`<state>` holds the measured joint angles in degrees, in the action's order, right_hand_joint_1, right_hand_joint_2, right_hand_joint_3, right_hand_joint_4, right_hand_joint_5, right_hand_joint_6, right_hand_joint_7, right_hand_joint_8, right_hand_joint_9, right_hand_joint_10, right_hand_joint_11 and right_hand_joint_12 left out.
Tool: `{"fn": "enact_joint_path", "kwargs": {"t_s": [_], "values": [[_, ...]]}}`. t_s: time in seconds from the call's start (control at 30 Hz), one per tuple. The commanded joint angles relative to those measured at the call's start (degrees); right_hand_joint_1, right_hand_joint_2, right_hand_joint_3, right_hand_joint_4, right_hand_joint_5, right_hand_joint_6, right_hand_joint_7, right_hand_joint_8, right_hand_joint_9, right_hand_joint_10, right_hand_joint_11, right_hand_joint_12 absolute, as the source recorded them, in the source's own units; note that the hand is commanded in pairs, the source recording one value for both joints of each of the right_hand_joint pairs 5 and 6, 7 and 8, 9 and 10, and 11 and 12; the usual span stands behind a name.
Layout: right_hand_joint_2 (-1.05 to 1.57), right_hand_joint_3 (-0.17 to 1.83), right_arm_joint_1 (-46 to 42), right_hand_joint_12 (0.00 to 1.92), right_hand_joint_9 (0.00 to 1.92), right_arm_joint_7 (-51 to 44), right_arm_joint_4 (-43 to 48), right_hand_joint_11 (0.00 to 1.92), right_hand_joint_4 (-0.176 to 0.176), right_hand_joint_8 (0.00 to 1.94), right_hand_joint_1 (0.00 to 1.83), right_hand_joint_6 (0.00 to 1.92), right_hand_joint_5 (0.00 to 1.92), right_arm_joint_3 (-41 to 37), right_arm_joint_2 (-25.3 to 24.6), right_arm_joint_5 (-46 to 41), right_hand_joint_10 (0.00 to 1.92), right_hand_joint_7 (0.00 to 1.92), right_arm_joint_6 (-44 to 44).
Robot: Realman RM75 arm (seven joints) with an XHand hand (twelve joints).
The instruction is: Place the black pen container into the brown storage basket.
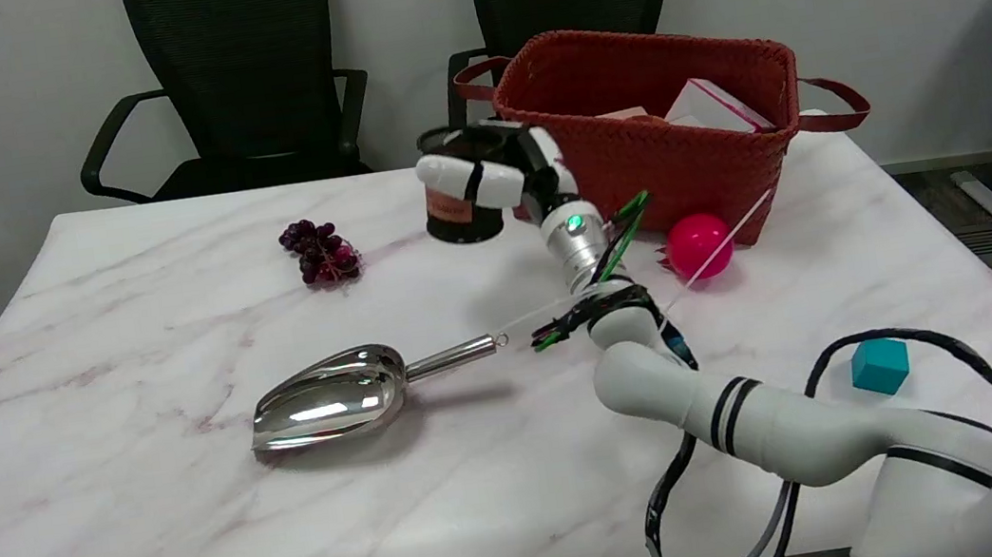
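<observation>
The black pen container (457, 216), a round black cup with a brown label, is held up above the far middle of the marble table, just left of the brown storage basket (680, 149). My right hand (496, 168) wraps its white fingers around the container's upper part and grips it. The cup's base no longer touches the table. The woven basket has dark handles at both ends and holds a white box (708, 107).
A bunch of dark grapes (320, 252) lies left of the container. A steel scoop (349, 401) lies mid-table, a pink ball (699, 246) sits by the basket's front, and a teal cube (879, 365) is at the right. Two black chairs stand behind the table (134, 364).
</observation>
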<state>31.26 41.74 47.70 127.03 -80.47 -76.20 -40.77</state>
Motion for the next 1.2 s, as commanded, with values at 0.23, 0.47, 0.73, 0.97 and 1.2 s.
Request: {"fn": "enact_joint_path", "kwargs": {"t_s": [0.23,0.47,0.73,0.97,1.2], "values": [[0.89,0.75,0.5,1.14,1.35,-0.6,18.7,1.14,0.0,1.53,1.24,1.34,1.34,-9.3,9.2,5.7,1.35,1.53,-7.8],[0.87,0.73,5.9,1.13,1.34,-0.6,11.8,1.13,0.0,1.53,1.22,1.34,1.34,-13.0,10.2,5.6,1.34,1.53,-3.2],[0.81,0.74,15.8,1.12,1.34,-0.2,-5.2,1.12,0.0,1.52,1.2,1.34,1.34,-12.8,8.6,5.2,1.34,1.52,0.9],[0.71,0.73,24.2,1.08,1.31,-0.8,-18.7,1.08,0.0,1.5,1.18,1.3,1.3,-10.9,6.9,6.0,1.31,1.5,6.4],[0.66,0.68,27.6,1.06,1.3,-15.9,-21.5,1.06,0.0,1.47,1.17,1.23,1.23,-8.0,7.1,7.0,1.3,1.47,12.6]]}}
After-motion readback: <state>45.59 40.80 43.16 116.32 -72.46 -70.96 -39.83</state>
